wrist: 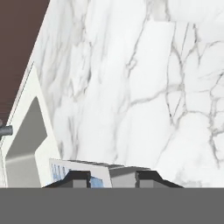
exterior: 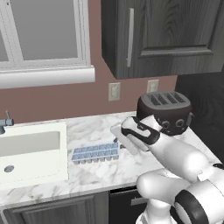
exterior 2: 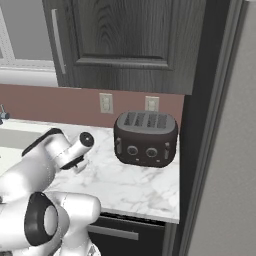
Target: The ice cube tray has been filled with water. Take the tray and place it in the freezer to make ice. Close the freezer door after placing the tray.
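The ice cube tray (exterior: 95,154) lies flat on the marble counter (exterior: 100,173) just right of the sink, its light-blue water cells (exterior: 89,153) showing. My hand (exterior: 131,134) hangs over the tray's right end. In the hand view my gripper (wrist: 113,178) is open, its two dark fingertips (wrist: 79,177) standing apart just above the tray's pale grey end wall (wrist: 114,172); a few blue cells (wrist: 57,170) peek out to the left. Nothing is held. The freezer's shelves and its door handle are out of view.
A white sink (exterior: 30,151) with a faucet (exterior: 5,122) is left of the tray. A dark four-slot toaster (exterior: 164,111) stands right of my arm. Dark wood cabinets (exterior: 166,35) hang above. A tall flat-grey panel (exterior 2: 227,165) rises beyond the counter's right end.
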